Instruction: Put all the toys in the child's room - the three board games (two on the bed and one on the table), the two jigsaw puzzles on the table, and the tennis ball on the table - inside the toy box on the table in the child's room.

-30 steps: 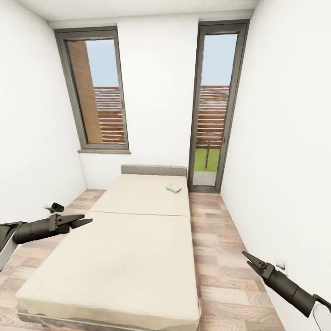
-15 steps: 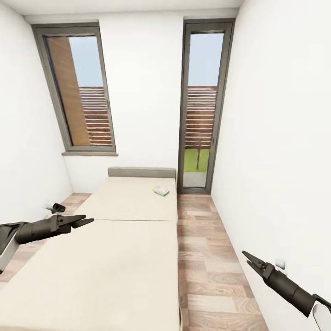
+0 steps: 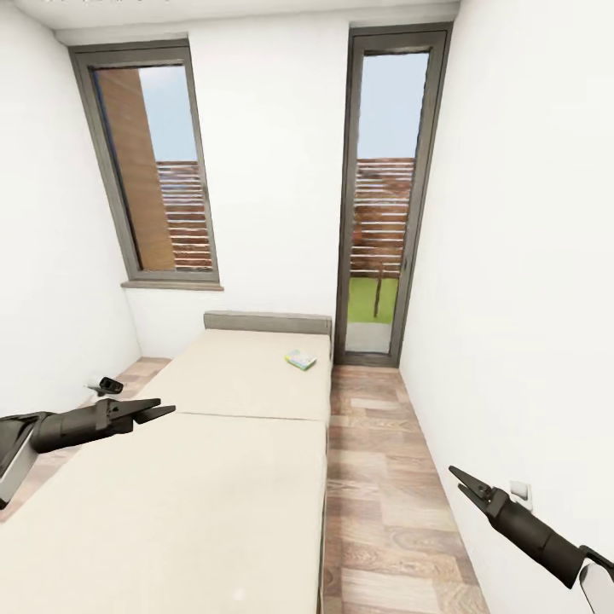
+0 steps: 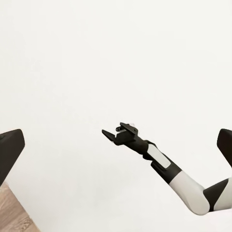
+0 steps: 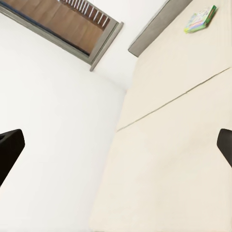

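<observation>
The bed (image 3: pixel 213 477), a wide cream mattress with a seam and a grey headboard (image 3: pixel 267 322), stretches ahead of me in the head view. One small colourful board game (image 3: pixel 299 360) lies flat on it near the headboard, on the side toward the glass door. In the right wrist view the same board game (image 5: pixel 200 18) lies on the bed (image 5: pixel 169 145). My left gripper (image 3: pixel 165 407) hovers open over the bed's left edge, holding nothing. Low over the floor beside the right wall, my right gripper (image 3: pixel 460 477) is open and holds nothing. The left wrist view catches the right gripper (image 4: pixel 115 130) against a white wall.
A tall window (image 3: pixel 158 170) and a glass door (image 3: pixel 388 188) are in the far wall. A strip of wood floor (image 3: pixel 375 477) runs between the bed and the right wall. A small camera sits on each of my wrists.
The whole picture has shifted, so the camera has moved: the bed now sits further left in view, with more floor showing on its right. Both arms keep their pose.
</observation>
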Motion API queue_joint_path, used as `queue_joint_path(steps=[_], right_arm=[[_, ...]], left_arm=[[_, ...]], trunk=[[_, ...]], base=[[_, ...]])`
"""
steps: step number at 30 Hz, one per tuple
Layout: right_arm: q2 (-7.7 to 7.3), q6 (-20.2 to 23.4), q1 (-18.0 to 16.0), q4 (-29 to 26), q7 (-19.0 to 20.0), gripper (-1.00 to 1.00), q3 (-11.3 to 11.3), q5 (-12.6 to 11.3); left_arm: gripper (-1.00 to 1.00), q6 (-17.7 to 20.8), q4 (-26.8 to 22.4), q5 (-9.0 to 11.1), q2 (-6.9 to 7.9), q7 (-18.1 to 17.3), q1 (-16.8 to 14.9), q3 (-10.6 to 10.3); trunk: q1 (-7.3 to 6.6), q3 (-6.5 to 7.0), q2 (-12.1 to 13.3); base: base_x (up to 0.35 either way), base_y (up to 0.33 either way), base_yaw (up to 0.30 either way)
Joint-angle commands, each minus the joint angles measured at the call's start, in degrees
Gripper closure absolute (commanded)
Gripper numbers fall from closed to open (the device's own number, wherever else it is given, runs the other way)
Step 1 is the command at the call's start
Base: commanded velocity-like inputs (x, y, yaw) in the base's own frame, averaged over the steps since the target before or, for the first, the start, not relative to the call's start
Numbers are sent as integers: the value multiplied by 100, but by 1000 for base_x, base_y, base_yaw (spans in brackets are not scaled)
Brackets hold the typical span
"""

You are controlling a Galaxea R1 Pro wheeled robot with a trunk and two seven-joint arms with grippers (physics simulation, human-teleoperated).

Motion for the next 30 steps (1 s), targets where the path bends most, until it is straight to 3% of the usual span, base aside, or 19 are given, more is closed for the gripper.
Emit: queue_joint_path(steps=[1,12,21,30], right_arm=[[0,35,-1,0,5,-100,-4,-22],[0,30,0,-3,-13,-100,0,-16],[0,25,-1,-4,-23,-100,2,-11],[0,18,-1,-4,-31,-100,3,-9]], left_arm=[[-100,60,2,-1,0,-21,-3,-3],[-100,57,4,-2,0,-21,-3,-4],[-100,57,4,-2,0,-21,-3,-4],[-100,57,4,-2,0,-21,-3,-7]], trunk=[[3,-2,-4],[3,-2,-4],[3,-2,-4],[3,-2,-4]], base=[[68,-68,207],[14,-23,270],[0,-196,289],[0,-46,289]])
